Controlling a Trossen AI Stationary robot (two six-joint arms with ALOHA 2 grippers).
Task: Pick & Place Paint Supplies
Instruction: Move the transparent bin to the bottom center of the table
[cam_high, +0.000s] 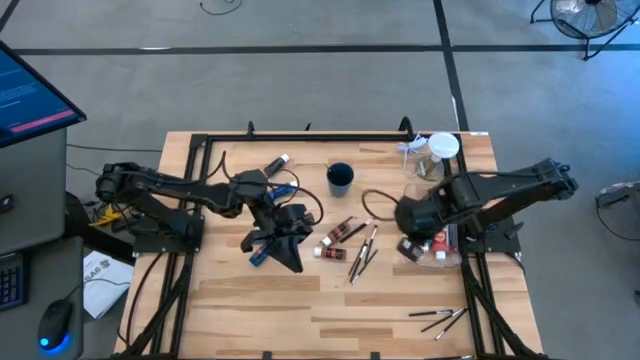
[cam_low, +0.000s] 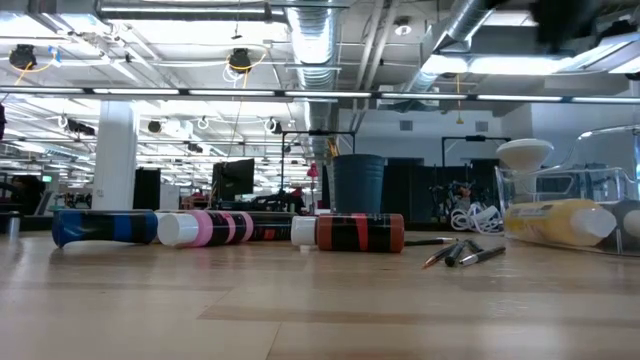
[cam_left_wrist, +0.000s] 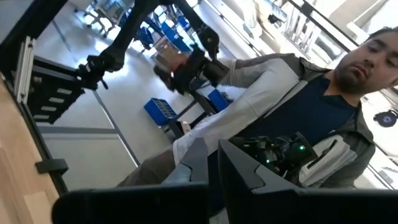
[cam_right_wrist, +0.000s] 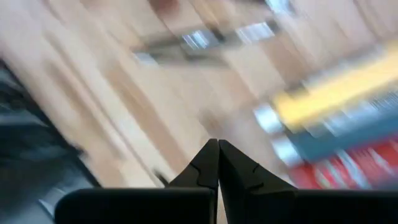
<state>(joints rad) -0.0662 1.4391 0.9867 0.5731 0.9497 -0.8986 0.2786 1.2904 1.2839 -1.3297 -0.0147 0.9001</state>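
Wooden slatted table (cam_high: 250, 300) carries red-and-black paint tubes (cam_high: 340, 233) and thin dark brushes (cam_high: 362, 255) at centre, left gripper (cam_high: 283, 240) closed and empty beside them, right gripper (cam_right_wrist: 217, 158) closed over what appears a clear tray holding the yellow bottle (cam_low: 555, 222).

Blurred tubes (cam_right_wrist: 336, 134) beyond the right claw (cam_right_wrist: 217, 163), perhaps yellow, blue, red.
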